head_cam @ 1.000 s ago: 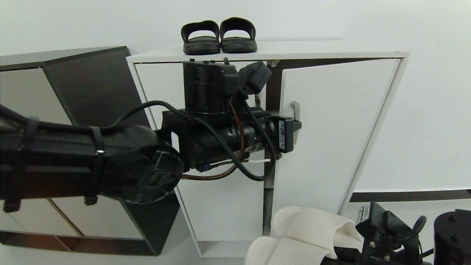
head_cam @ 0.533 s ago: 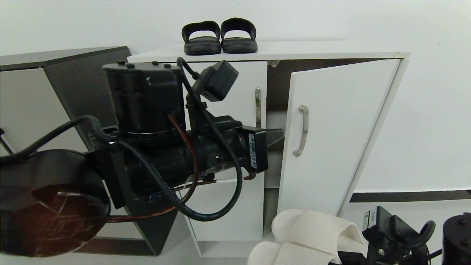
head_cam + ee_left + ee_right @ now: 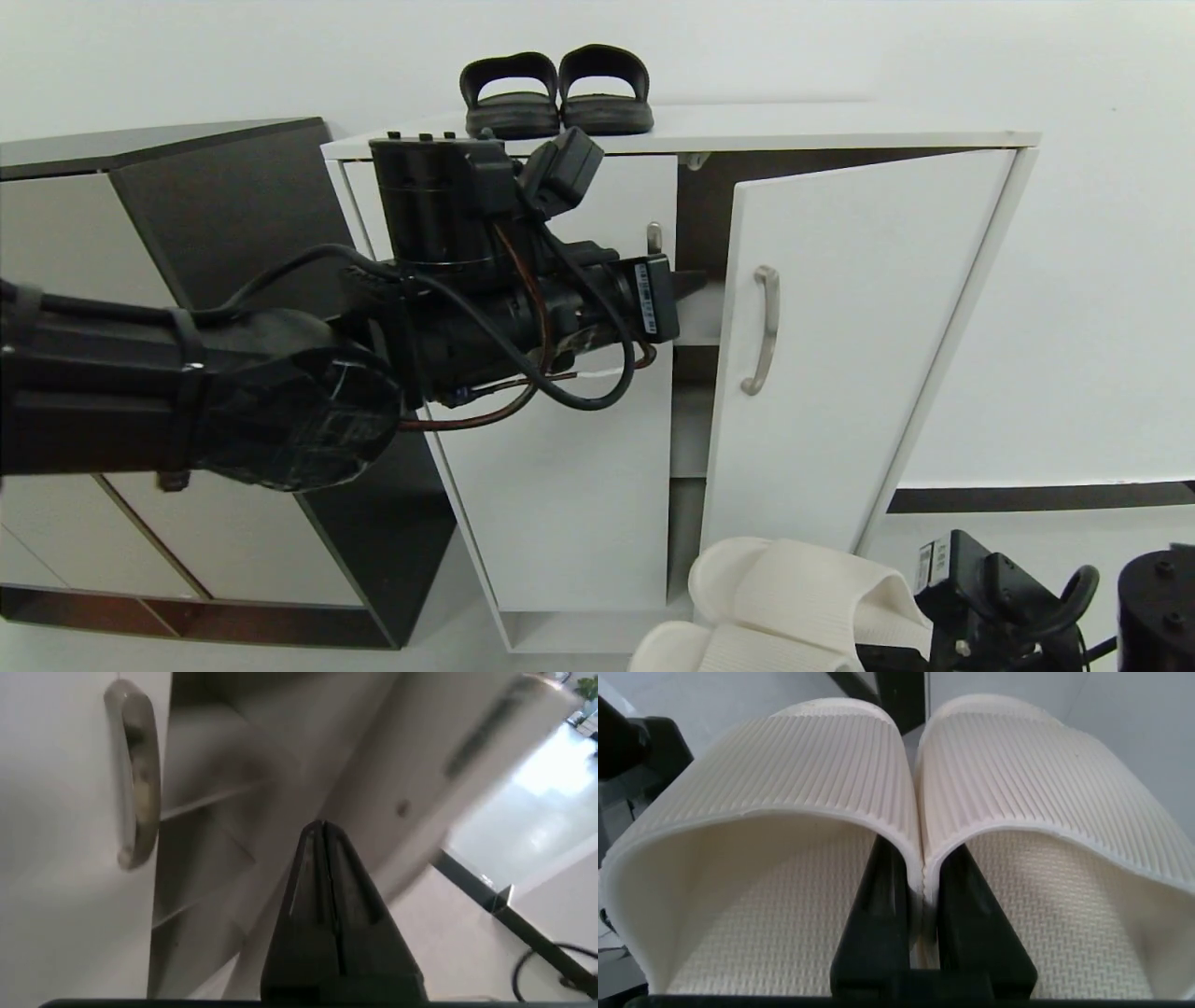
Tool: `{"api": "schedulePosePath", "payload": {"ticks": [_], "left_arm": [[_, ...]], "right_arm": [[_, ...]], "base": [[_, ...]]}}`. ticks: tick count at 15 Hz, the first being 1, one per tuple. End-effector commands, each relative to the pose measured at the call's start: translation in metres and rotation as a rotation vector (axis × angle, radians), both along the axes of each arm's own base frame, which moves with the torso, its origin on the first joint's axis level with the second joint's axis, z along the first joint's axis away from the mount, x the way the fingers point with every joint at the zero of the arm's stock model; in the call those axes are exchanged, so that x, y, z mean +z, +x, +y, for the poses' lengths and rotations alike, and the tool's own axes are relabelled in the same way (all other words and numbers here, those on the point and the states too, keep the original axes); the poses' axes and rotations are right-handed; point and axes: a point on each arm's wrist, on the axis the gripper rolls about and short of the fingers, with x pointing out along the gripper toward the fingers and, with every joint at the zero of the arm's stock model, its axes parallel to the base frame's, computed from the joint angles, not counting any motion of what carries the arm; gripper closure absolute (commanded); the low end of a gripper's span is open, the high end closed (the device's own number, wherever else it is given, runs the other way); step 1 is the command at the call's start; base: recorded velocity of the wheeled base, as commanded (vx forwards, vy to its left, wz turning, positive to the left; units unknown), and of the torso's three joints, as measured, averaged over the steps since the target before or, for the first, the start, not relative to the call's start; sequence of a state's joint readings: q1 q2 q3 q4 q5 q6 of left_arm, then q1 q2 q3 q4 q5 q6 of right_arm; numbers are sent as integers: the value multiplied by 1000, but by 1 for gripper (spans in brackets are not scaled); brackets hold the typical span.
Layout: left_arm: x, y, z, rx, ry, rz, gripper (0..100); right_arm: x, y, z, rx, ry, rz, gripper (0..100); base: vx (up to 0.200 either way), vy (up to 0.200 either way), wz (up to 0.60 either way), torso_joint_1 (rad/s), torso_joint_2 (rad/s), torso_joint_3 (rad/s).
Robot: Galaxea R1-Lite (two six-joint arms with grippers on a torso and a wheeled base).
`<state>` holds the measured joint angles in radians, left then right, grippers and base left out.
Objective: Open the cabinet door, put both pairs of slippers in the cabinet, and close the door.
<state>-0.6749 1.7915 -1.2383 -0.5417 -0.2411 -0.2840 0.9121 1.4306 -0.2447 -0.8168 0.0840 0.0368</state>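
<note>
White wall (image 3: 1074, 327) backs the scene, with a dark baseboard strip (image 3: 1027, 497) running low along it above a pale floor. A white cabinet (image 3: 840, 117) stands against the wall, and a dark cabinet (image 3: 233, 205) sits just beside it on the robot's left. The white cabinet's left door (image 3: 560, 485) is closed flat. The right door (image 3: 840, 355) stands ajar, so a dark gap with a white shelf (image 3: 698, 327) shows between the two. A curved metal handle (image 3: 764, 329) is mounted near the right door's free edge. A pair of black slippers (image 3: 557, 91) rests side by side on the cabinet top, toes to the wall.

The left gripper (image 3: 695, 280) is held level in front of that gap, its tip near the right door's edge. In the left wrist view its jaws are pressed together to a single seam, with nothing between them. Whether the tip touches the door cannot be told.

Low on the robot's right, the right gripper (image 3: 920, 905) has its jaws closed on the pair of white slippers (image 3: 784, 607), pinching the adjoining strap edges together in front of the cabinet's foot.
</note>
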Motion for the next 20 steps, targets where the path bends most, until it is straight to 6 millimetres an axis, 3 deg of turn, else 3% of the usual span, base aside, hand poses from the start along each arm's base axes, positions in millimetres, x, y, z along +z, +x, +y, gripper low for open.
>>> {"api": "schedulePosePath", "payload": {"ticks": [1,5,7,8,11,12,14,15,17,18,20], "left_arm": [[-12,18,-14,-1,12,17,100],[-14,27,-21,-1,6,15,100],[-10,24,-24,-13,-20,35,100],[-7,17,-26,-28,-33,39,100],[3,-47,-52,-196,-37,35,100],[4,-59,-60,-230,-31,24,100],[4,-61,-61,-213,-16,-1,100],[5,-52,-54,-152,-17,-5,100],[16,-36,-14,97,-33,-21,100],[22,-45,8,189,-38,-34,100],[34,-84,61,341,3,-130,100]], "right_arm": [[0,-1,3,12,-13,9,100],[-1,-9,11,69,-41,37,100],[-3,-13,12,90,-50,43,100],[-3,-14,13,91,-50,44,100],[-2,-20,15,126,-47,40,100],[-2,-20,15,128,-45,39,100],[-1,-21,14,127,-42,36,100],[-1,-19,14,113,-40,33,100],[-1,-8,12,5,-59,16,100],[-4,2,11,-93,-81,8,100],[1,22,11,-312,-64,-4,100]], "base": [[0,0,0,0,0,0],[0,0,0,0,0,0],[-200,0,0,7,7,0],[-200,0,0,7,-2,-2],[-200,0,0,1,1,1],[-200,0,0,7,2,-2],[-200,0,0,2,2,2],[0,0,0,0,0,0],[0,0,0,0,0,0],[0,0,0,0,0,0],[0,0,0,0,0,0]]}}
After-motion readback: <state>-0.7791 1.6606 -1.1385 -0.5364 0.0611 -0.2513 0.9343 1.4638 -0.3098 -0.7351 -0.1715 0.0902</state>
